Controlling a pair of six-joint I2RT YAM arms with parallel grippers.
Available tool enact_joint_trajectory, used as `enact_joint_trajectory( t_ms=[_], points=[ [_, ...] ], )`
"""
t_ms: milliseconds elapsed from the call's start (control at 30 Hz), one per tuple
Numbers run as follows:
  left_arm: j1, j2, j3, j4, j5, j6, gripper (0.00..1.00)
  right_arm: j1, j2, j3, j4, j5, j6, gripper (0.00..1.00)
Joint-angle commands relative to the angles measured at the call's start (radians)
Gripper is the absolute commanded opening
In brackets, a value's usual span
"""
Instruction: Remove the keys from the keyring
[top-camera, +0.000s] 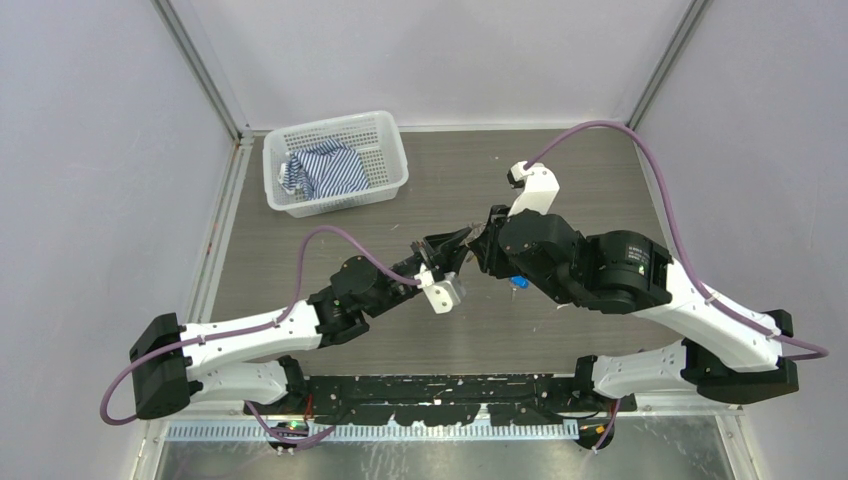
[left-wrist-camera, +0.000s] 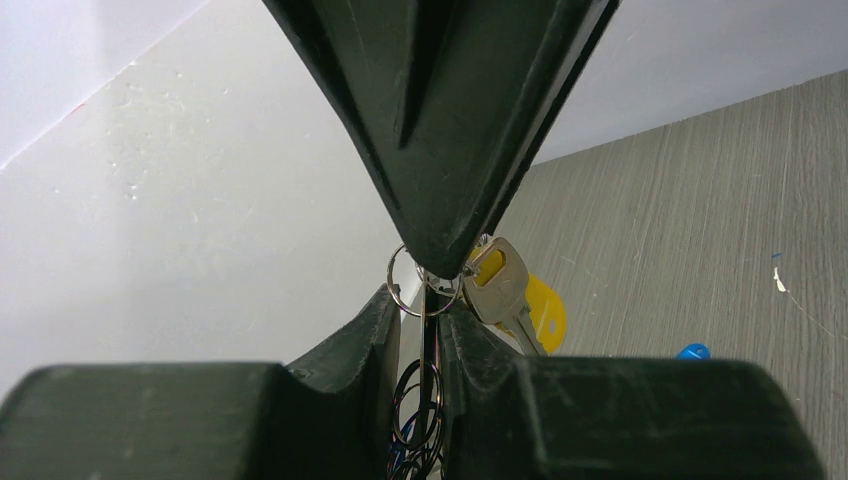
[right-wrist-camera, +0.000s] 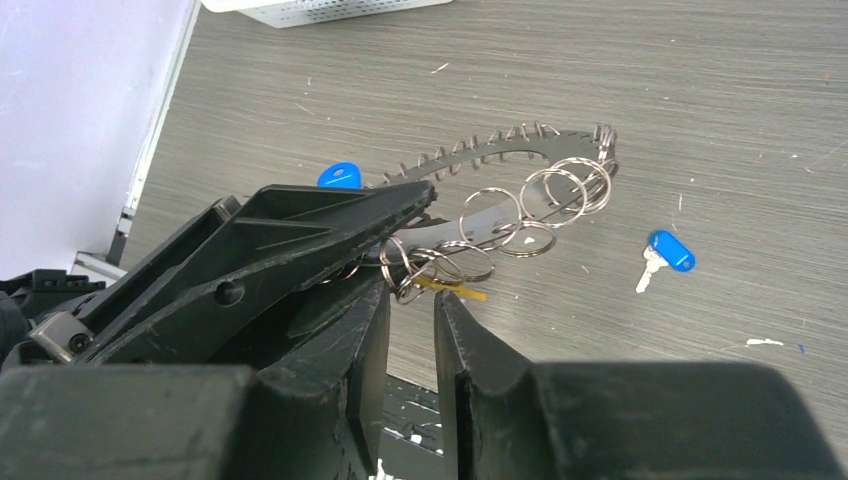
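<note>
The keyring (right-wrist-camera: 520, 150) is a large thin metal band hung with small split rings, held up over the table. My left gripper (left-wrist-camera: 430, 320) is shut on its band, which stands edge-on between the fingers; it also shows in the top view (top-camera: 445, 252). My right gripper (right-wrist-camera: 412, 300) meets it tip to tip (top-camera: 478, 245), its jaws narrowly apart and closing on a small split ring (left-wrist-camera: 425, 285). A silvery key (left-wrist-camera: 497, 283) with a yellow tag (left-wrist-camera: 547, 312) hangs beside that ring. A loose key with a blue tag (right-wrist-camera: 668, 255) lies on the table, also in the top view (top-camera: 518, 283).
A white mesh basket (top-camera: 385, 135) holding a striped cloth (top-camera: 325, 170) stands at the back left. Another blue tag (right-wrist-camera: 338, 176) shows behind my left gripper. Grey walls enclose the table on three sides.
</note>
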Motion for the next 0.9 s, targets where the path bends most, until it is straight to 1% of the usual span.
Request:
enact_joint_trajectory(
  t_ms=[0, 400, 533, 767, 867],
  points=[
    [0.004, -0.037, 0.049, 0.087, 0.017, 0.003, 0.0, -0.015, -0.005, 0.032, -0.002, 0.024, 0.021, 0.28],
    [0.005, -0.033, 0.047, 0.094, 0.017, 0.002, 0.0, -0.026, 0.004, 0.025, 0.014, 0.016, 0.002, 0.21],
    [0.005, -0.033, 0.047, 0.094, 0.017, 0.001, 0.0, -0.027, 0.012, 0.029, 0.015, 0.011, -0.008, 0.17],
    [0.004, -0.033, 0.046, 0.095, 0.017, 0.005, 0.0, -0.027, 0.008, 0.038, 0.008, 0.013, -0.015, 0.01],
    [0.004, -0.03, 0.045, 0.094, 0.017, 0.007, 0.0, -0.026, 0.002, 0.04, 0.008, 0.019, -0.022, 0.01]
  ],
)
